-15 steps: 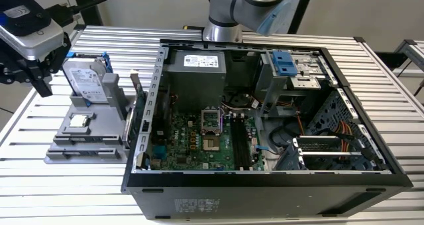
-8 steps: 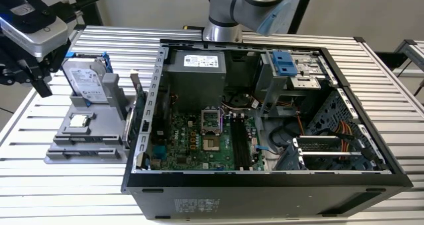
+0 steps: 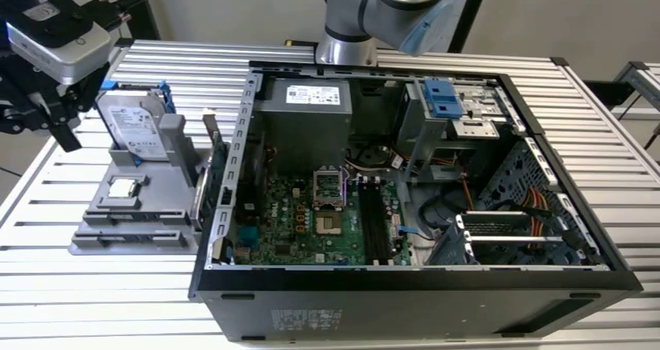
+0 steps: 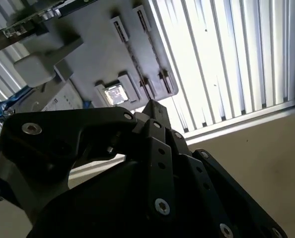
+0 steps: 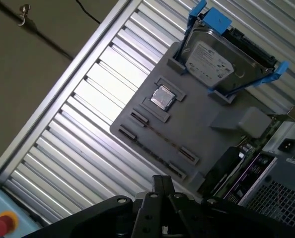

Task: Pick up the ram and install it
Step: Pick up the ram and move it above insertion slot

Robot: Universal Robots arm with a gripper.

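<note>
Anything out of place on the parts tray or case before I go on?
Nothing stands out. The hard drive stands in its holder on the grey tray, the processor chip lies flat in its pocket, and the open computer case looks undamaged.

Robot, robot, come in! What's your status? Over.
End effector near gray tray. Ram: can't pick it out. Hard drive standing on tray, nothing blocking. Over.

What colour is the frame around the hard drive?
Blue; the frame shows best in the first wrist view.

Tray (image 5: pixel 207 144) matt grey plastic; table (image 3: pixel 103 296) ribbed bright metal; pincer (image 4: pixel 153 107) matt black.
</note>
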